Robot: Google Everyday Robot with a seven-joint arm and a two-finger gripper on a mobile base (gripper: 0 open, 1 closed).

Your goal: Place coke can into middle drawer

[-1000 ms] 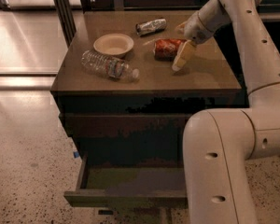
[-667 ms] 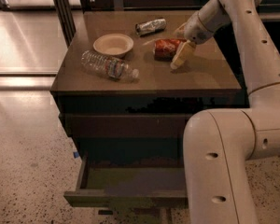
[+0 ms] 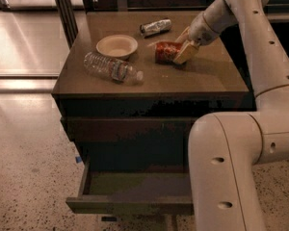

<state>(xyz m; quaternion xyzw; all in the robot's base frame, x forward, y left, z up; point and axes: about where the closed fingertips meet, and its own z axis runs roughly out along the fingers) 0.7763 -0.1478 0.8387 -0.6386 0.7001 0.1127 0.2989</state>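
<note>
**On the tabletop: tool at the coke can, drawer open below**

On the tabletop (image 3: 202, 78), towards its back right, the coke can (image 3: 164, 52) lies on its side, its length running left to right. The tool (image 3: 184, 47) is at the can's right end, reaching down at a slant from the arm (image 3: 250, 42), which comes in from the upper right. Its tan tip overlaps that end of the can. The tool is partly open and closing on the can.

Behind the coke can, near the back edge, a silver can (image 3: 155, 27) also lies on its side, apart from the red one. Left of the coke can sits a pale bowl (image 3: 117, 45), upright. A clear water bottle (image 3: 113, 69) lies in front of the bowl, its cap end pointing right, towards the middle of the tabletop.

Below, in the dark cabinet, the middle drawer (image 3: 130, 205) is pulled out towards the camera and shows a flat greyish floor between low walls. A closed drawer front (image 3: 125, 129) sits above it. A thick white arm link (image 3: 226, 172) in the foreground hides the right part of the open drawer. The coke can is well apart from the drawer, up on the tabletop.
</note>
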